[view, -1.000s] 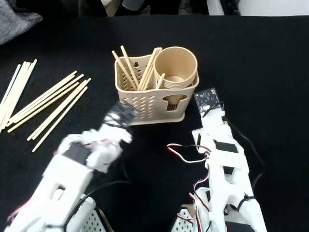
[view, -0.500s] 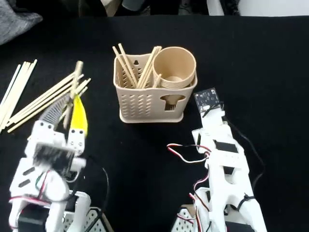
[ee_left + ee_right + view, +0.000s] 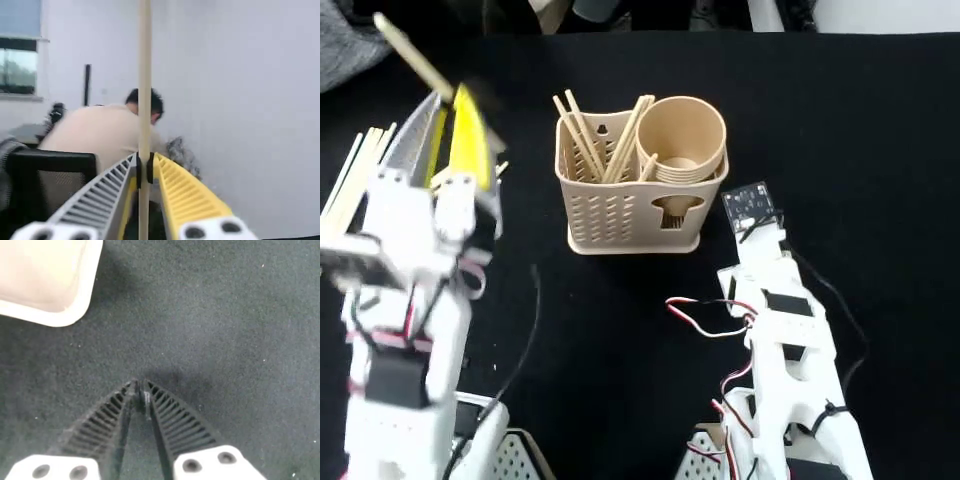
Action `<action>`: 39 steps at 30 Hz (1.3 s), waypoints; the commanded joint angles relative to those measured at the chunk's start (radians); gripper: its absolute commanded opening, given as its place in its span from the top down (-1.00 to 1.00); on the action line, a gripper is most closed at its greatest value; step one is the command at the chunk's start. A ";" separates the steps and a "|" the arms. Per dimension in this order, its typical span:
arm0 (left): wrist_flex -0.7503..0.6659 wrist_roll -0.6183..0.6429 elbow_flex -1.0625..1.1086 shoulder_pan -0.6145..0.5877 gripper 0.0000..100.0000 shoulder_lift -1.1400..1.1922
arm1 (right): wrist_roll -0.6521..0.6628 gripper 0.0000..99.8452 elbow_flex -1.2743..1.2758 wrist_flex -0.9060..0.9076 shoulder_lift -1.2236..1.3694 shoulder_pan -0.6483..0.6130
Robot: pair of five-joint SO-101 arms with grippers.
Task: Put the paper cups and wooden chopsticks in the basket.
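Wooden chopstick [image 3: 144, 75] in left fingers [image 3: 175, 182], arm [image 3: 412, 300] high

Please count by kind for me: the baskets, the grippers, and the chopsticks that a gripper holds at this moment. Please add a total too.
Baskets: 1, the basket
Grippers: 2, the left gripper and the right gripper
Chopsticks held: 1, the chopstick in the left gripper
Total: 4
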 commanded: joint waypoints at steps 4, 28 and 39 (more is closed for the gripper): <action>-0.054 0.110 -0.260 0.180 0.94 0.422 | 0.008 0.98 -0.007 -0.012 -0.024 0.012; 0.367 0.117 -0.381 0.165 0.58 0.563 | 0.009 0.98 -0.007 -0.015 -0.025 0.012; 0.647 0.107 -0.417 -0.282 0.57 0.489 | 0.009 0.98 -0.007 -0.015 -0.025 0.012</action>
